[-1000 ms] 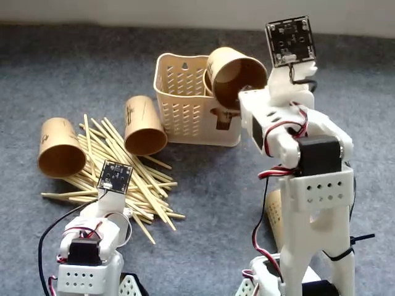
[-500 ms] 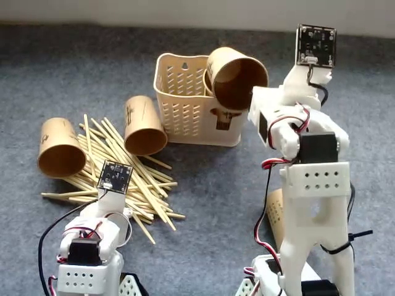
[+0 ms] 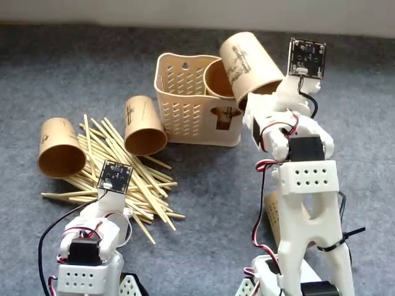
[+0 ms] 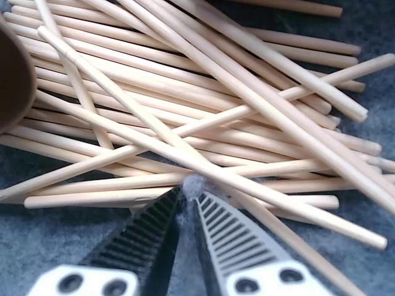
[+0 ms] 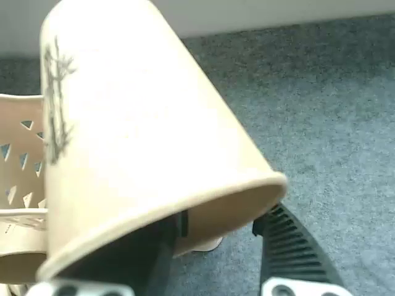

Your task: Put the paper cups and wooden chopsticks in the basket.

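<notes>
Grey felt surface (image 3: 203, 191), pale wall (image 3: 123, 9) behind. Basket (image 3: 185, 105) holds an inner cup (image 3: 216, 79). Right gripper (image 5: 219, 237) fingers are part open at the mouth of a tilted paper cup (image 3: 250, 61) over the basket's edge. Left wrist view: left gripper (image 4: 188, 194) fingers nearly pressed together at chopsticks (image 4: 185, 92).

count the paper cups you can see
4. The far-left cup lies by the chopsticks; a second cup lies left of the basket; a third cup sits inside it; the right gripper is at the mouth of the fourth cup at the basket's rim. Others may hide behind the arm.
</notes>
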Motion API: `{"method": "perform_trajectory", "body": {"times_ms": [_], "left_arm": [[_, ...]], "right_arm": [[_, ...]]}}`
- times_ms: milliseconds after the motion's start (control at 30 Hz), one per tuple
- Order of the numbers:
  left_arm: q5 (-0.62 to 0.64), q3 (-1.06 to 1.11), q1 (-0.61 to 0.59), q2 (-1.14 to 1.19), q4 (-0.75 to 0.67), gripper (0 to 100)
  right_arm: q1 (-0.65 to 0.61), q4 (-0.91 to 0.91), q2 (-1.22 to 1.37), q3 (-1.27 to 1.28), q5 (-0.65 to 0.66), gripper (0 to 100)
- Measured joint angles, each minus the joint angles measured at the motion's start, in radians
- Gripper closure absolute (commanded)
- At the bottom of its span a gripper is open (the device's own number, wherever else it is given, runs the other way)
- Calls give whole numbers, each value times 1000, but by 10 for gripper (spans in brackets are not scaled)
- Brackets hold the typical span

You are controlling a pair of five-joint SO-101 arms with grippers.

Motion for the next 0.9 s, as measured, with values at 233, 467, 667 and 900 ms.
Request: {"method": "perform_trajectory", "body": {"times_ms": [233,467,667,900], "left_arm": [[0,0,0,0,0,984],[0,0,0,0,0,984],[0,0,0,0,0,984],[0,0,0,0,0,984]], "right_arm": [[-15,0,-31,-8,0,821],[-23,0,-153,-8,0,821],[-66,-5,-169,6,0,821],[-109,-146,-172,110,0,821]]}}
